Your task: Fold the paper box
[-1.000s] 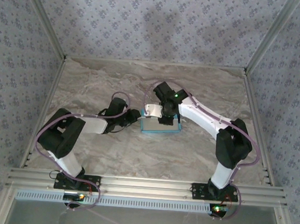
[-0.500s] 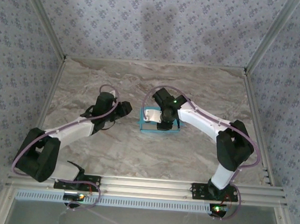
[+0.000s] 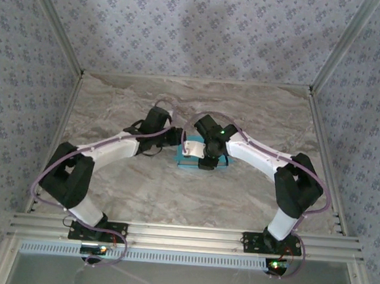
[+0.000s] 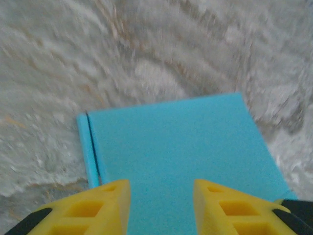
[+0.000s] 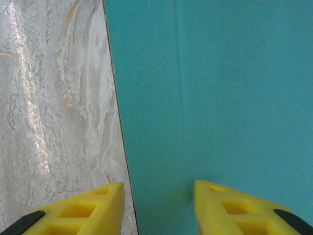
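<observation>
- Left tool (image 4: 161, 190), released and empty: the paper box (image 4: 181, 142) lies just ahead beneath it, probably for steadying.
- Right tool (image 5: 159, 192), released: the box's edge is directly beneath, the desk (image 5: 49, 98) leftward.

blue paper box (image 4: 181, 147), yellow fingers (image 4: 100, 208) — grey-marbled table (image 4: 146, 49)

There was one paper box (image 3: 188, 164), blue and flat, on one marbled surface (image 3: 140, 191). Two arms stood at it: one left arm (image 3: 110, 152) and one right arm (image 3: 255, 154). Four yellow fingers were seen, two left fingers (image 4: 98, 205) and two right fingers (image 5: 230, 205). Three patterned walls (image 3: 199, 31) enclosed them.
</observation>
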You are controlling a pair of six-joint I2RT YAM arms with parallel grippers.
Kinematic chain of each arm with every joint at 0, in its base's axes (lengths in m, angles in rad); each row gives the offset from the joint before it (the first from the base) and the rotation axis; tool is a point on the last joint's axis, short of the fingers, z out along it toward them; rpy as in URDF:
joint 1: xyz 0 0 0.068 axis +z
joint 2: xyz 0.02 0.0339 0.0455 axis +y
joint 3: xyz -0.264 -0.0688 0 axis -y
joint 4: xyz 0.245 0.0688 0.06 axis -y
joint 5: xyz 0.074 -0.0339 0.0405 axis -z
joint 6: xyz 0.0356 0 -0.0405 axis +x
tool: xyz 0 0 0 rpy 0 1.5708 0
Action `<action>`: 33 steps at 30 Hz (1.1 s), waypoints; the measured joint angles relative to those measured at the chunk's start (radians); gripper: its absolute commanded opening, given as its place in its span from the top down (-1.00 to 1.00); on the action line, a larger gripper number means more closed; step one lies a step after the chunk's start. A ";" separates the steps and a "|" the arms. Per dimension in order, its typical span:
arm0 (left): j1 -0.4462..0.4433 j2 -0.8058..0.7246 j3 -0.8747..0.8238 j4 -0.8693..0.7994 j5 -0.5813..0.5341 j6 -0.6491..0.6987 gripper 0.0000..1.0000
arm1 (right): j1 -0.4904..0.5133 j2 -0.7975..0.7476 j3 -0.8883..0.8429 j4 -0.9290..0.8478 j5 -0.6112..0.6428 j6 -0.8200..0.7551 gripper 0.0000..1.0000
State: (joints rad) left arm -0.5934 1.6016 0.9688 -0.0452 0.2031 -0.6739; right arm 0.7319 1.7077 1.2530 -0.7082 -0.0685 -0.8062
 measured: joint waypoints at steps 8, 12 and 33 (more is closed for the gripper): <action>0.003 0.108 -0.063 0.080 0.036 -0.027 0.30 | -0.003 -0.031 -0.053 0.040 -0.092 0.041 0.08; 0.003 0.111 -0.063 0.081 0.033 -0.023 0.31 | -0.020 -0.113 -0.063 0.082 -0.161 0.086 0.02; 0.002 0.035 -0.010 -0.066 -0.042 0.128 0.31 | -0.390 -0.551 -0.270 0.432 -0.130 0.961 1.00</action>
State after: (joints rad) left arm -0.5911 1.6371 0.9585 -0.1112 0.1608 -0.5457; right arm 0.3416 1.1568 0.9829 -0.2764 -0.1989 0.1543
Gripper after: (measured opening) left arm 0.344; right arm 0.061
